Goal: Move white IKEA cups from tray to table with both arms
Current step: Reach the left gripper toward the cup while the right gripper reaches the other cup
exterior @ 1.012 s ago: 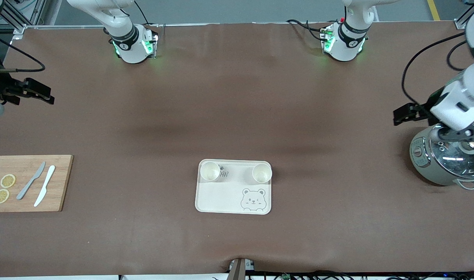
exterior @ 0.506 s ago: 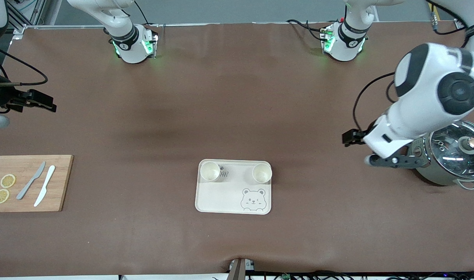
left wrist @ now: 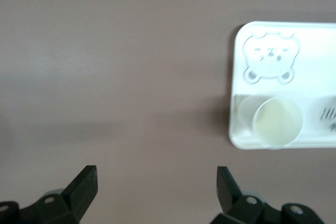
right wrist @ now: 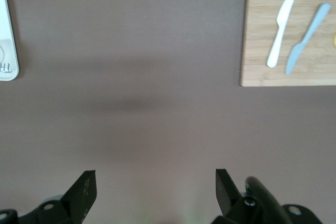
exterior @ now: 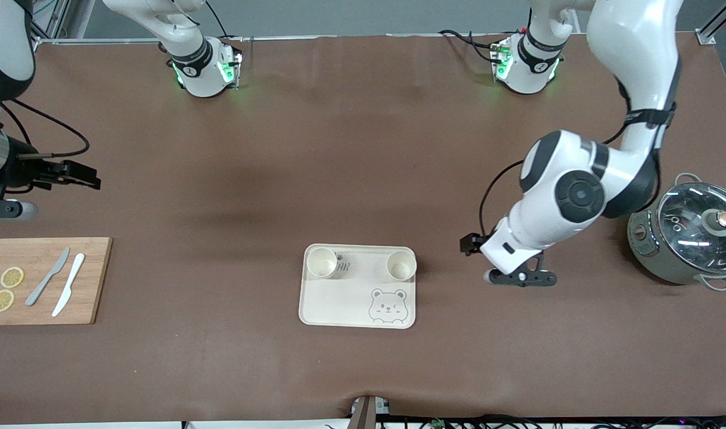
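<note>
Approach step: both cups [exterior: 322, 263] [exterior: 400, 266] stand on the tray [exterior: 345, 304], frame centre. Left gripper [exterior: 488, 268] and right gripper [exterior: 80, 179] fingers spread wide, empty. Next: descend over cups.

I see the large matte brown table [exterior: 363, 179] carrying a cream bear-face tray [exterior: 339, 304], a wooden cutting board [exterior: 92, 280] toward the right arm's end, and a grey glass-lidded pot [exterior: 655, 262] toward the left arm's.
</note>
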